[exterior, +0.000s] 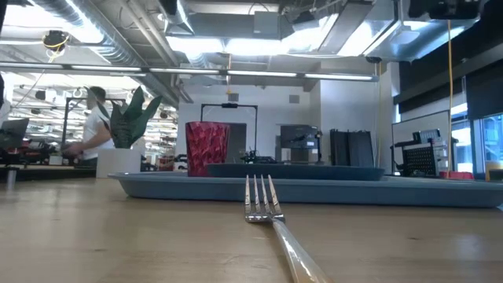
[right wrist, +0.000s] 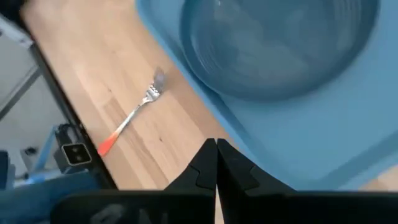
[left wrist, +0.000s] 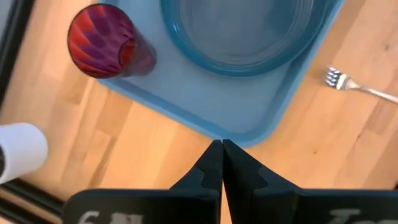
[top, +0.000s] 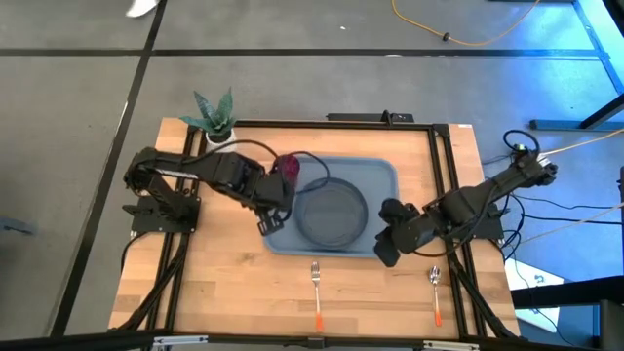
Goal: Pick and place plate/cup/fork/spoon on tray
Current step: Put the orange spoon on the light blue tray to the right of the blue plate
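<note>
You have the tray (top: 380, 174) as your reference, lying mid-table on the pale wooden table (top: 234, 292); the plate (top: 331, 214) sits inside it, centred; the cup (top: 289, 167) stands upright in the tray's far-left corner, clear of the plate.

The fork (top: 316, 285) lies on bare wood just in front of the tray's near edge, tines toward the tray, orange handle toward the table front; the spoon (top: 435, 291) lies parallel to it, off the tray's near-right corner, also on wood.

Your left gripper (top: 265, 224) hangs above the tray's near-left corner, fingers pressed together, nothing between them; your right gripper (top: 382, 255) hangs at the tray's near-right corner, likewise closed and empty.

A white pot with a green plant (top: 214, 117) stands at the table's far-left corner, beyond the tray.

Room: grey floor around the table with a yellow cable (top: 458, 39) across it; from table height you see ceiling lights, ducting, dark equipment racks behind the tray, and a person (exterior: 96, 126) at a bench far left.
</note>
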Action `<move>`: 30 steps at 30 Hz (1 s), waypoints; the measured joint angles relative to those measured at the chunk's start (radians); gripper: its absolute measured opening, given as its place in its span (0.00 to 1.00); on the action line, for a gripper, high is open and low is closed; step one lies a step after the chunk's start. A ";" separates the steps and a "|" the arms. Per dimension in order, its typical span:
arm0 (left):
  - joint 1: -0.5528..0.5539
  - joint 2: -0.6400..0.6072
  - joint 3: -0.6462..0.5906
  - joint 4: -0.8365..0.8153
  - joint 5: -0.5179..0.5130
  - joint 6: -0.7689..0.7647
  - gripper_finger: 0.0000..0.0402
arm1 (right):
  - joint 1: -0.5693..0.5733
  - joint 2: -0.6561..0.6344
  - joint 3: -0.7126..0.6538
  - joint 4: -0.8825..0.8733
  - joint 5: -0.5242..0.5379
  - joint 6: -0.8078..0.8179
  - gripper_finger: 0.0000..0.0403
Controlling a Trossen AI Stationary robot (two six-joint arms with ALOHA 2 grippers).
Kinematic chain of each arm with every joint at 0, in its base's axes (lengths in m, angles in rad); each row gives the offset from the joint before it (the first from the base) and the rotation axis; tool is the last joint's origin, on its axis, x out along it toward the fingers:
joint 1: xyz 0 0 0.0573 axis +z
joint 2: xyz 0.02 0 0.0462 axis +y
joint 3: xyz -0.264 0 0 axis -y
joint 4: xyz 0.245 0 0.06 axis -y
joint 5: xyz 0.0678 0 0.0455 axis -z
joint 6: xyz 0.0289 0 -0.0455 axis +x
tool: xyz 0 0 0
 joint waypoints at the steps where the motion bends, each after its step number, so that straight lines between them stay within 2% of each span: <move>1: -0.011 -0.001 0.000 -0.007 -0.007 0.000 0.00 | 0.009 0.009 0.000 -0.020 0.000 0.050 0.01; 5: -0.050 0.000 0.000 -0.012 -0.029 0.007 0.00 | 0.052 0.037 0.000 -0.178 -0.018 0.332 0.01; 9: -0.067 0.000 0.000 -0.012 -0.036 0.014 0.00 | 0.116 0.051 0.000 -0.313 -0.148 0.595 0.01; 12: -0.068 0.000 0.000 -0.012 -0.036 0.002 0.00 | 0.181 0.058 0.000 -0.346 -0.239 0.717 0.01; 19: -0.052 0.000 0.000 -0.009 -0.036 -0.054 0.00 | 0.352 0.060 0.000 -0.346 -0.330 1.024 0.01; 24: -0.033 0.000 0.000 -0.007 -0.035 -0.078 0.00 | 0.398 0.061 -0.024 -0.337 -0.384 1.076 0.03; 30: -0.007 0.000 0.000 0.018 -0.025 -0.079 0.00 | 0.397 0.060 -0.102 -0.277 -0.425 1.085 0.12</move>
